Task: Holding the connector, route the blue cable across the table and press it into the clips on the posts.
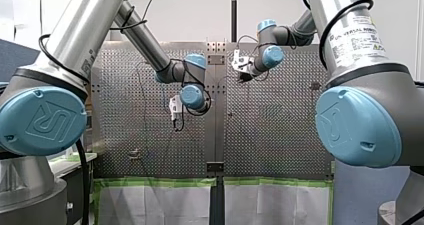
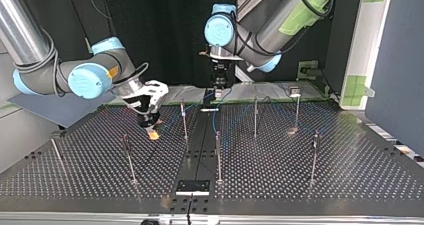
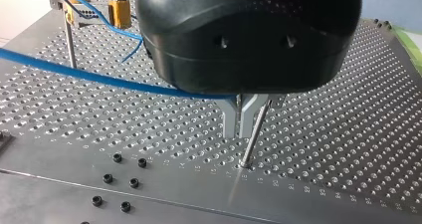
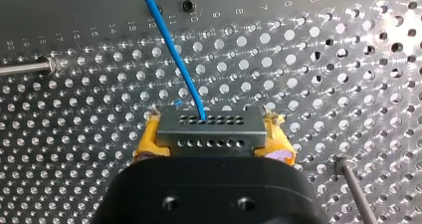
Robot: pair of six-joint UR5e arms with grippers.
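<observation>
Slim metal posts (image 2: pixel 218 157) stand upright on the perforated table (image 2: pixel 360 180).

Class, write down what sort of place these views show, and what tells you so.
Probably a robotics lab test cell: two industrial arms work over a perforated metal table set with thin posts, and my right gripper holds a connector on a blue cable.

UNIVERSAL ROBOTS arm label (image 1: pixel 357 34), table (image 4: pixel 74 7) numbers (5–20)
</observation>
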